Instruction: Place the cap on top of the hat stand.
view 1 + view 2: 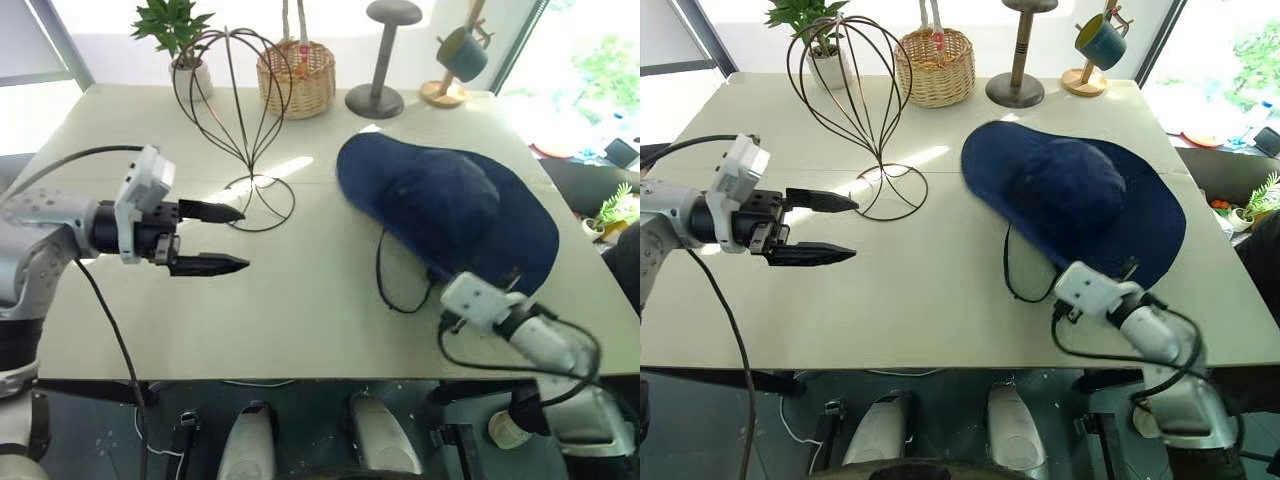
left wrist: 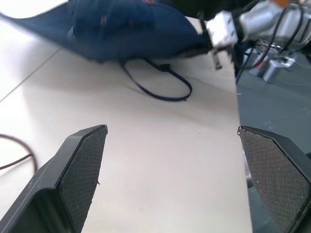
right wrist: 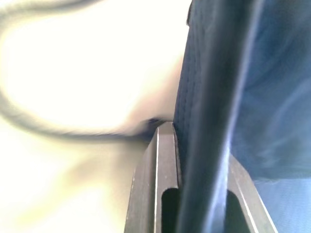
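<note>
With its near brim held up off the pale table, the cap, a large navy blue fabric sun hat with a wide brim and rounded crown, takes up the right half of the tabletop, its thin dark chin cord looping out over the surface on its near left side. At the near edge of the brim the right gripper has its two black fingers pressed together with the blue fabric pinched between them, as the right wrist view shows; from the head views its white wrist housing sits at that same near brim edge. To the left of the cap, and apart from it, stands the hat stand, a thin dark wire frame with a balloon-shaped cage top, a slim stem and a round looped base resting on the table. Nearer and further left, the left gripper hangs above the table with its fingers spread apart and nothing between them, pointing right toward the cap. Along the far edge stand a potted green plant, a woven wicker basket, a solid grey post with a disc top and a wooden mug tree bearing a dark teal mug.
</note>
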`<act>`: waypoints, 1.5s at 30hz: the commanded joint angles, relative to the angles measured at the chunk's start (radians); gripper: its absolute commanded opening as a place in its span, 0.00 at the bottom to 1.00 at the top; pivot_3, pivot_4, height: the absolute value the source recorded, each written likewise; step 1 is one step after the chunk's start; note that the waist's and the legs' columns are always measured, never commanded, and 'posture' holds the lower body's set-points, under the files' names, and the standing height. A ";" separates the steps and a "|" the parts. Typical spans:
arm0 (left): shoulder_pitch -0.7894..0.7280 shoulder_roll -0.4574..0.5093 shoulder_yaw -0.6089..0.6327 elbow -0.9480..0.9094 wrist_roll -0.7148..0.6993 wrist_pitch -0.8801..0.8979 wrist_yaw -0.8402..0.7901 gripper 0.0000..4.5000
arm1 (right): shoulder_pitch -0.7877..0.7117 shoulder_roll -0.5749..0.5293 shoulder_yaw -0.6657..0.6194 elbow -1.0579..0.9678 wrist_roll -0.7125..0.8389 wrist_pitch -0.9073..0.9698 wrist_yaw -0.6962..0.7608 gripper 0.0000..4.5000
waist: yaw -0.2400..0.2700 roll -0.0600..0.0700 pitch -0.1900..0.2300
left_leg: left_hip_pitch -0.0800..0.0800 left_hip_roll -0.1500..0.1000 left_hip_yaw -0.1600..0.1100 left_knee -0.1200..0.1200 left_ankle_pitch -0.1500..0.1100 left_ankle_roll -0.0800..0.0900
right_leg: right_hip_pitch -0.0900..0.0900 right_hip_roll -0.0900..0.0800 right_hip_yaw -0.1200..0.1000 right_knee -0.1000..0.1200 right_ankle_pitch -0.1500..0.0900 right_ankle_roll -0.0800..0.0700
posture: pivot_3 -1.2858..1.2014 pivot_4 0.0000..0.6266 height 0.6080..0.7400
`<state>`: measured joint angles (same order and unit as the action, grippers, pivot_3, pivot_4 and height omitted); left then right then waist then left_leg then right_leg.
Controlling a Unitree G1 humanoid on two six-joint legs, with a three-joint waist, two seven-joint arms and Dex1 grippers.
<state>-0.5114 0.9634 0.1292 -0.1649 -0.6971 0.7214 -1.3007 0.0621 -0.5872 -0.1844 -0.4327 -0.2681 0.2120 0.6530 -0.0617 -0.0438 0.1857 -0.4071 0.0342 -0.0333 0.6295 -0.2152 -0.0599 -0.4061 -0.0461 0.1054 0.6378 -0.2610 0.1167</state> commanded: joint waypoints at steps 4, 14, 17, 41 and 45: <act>0.043 0.002 0.125 -0.050 -0.052 0.021 0.084 1.00 | -0.279 -0.048 -0.165 -0.070 0.281 0.325 0.055 0.00 | -0.007 0.005 0.003 | 0.000 0.000 0.000 0.000 0.000 0.000 | -0.002 0.000 0.000 0.002 0.000 0.001 | 0.52 0.24 1.00; 0.069 -0.031 0.358 -0.073 -0.215 0.131 0.309 1.00 | -0.952 -0.151 0.025 0.382 0.322 0.267 0.063 0.00 | -0.012 0.011 0.008 | -0.001 0.000 0.001 -0.002 0.000 0.000 | -0.005 0.000 0.000 0.005 -0.001 0.001 | 0.52 0.24 1.00; 0.087 -0.025 0.437 -0.075 -0.254 0.151 0.362 1.00 | -1.181 -0.099 0.125 0.617 0.273 0.121 0.046 0.00 | -0.014 0.012 0.009 | -0.002 0.000 0.001 -0.003 0.000 0.000 | -0.008 0.000 0.000 0.007 -0.001 0.002 | 0.52 0.24 1.00; 0.390 0.030 0.777 -0.190 -0.343 0.172 0.473 1.00 | -1.800 0.138 0.456 1.298 0.006 -0.835 0.098 0.00 | -0.043 0.014 0.011 | -0.010 0.000 0.001 -0.007 0.000 0.000 | -0.021 0.000 0.000 0.012 0.001 0.006 | 0.52 0.24 1.00; 0.400 0.039 0.789 -0.178 -0.340 0.162 0.470 1.00 | -1.821 0.115 0.505 1.319 -0.084 -1.034 0.047 0.00 | -0.045 0.014 0.011 | -0.010 0.000 0.001 -0.008 0.000 -0.001 | -0.022 0.000 0.000 0.012 0.000 0.004 | 0.52 0.24 1.00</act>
<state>-0.1103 0.9804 0.8824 -0.3350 -1.0299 0.9036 -0.8264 -1.7112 -0.4578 0.3195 0.8996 -0.3326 -0.7435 0.7316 -0.1066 -0.0296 0.1968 -0.4168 0.0343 -0.0319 0.6220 -0.2148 -0.0605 -0.4277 -0.0463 0.1056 0.6496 -0.2615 0.1195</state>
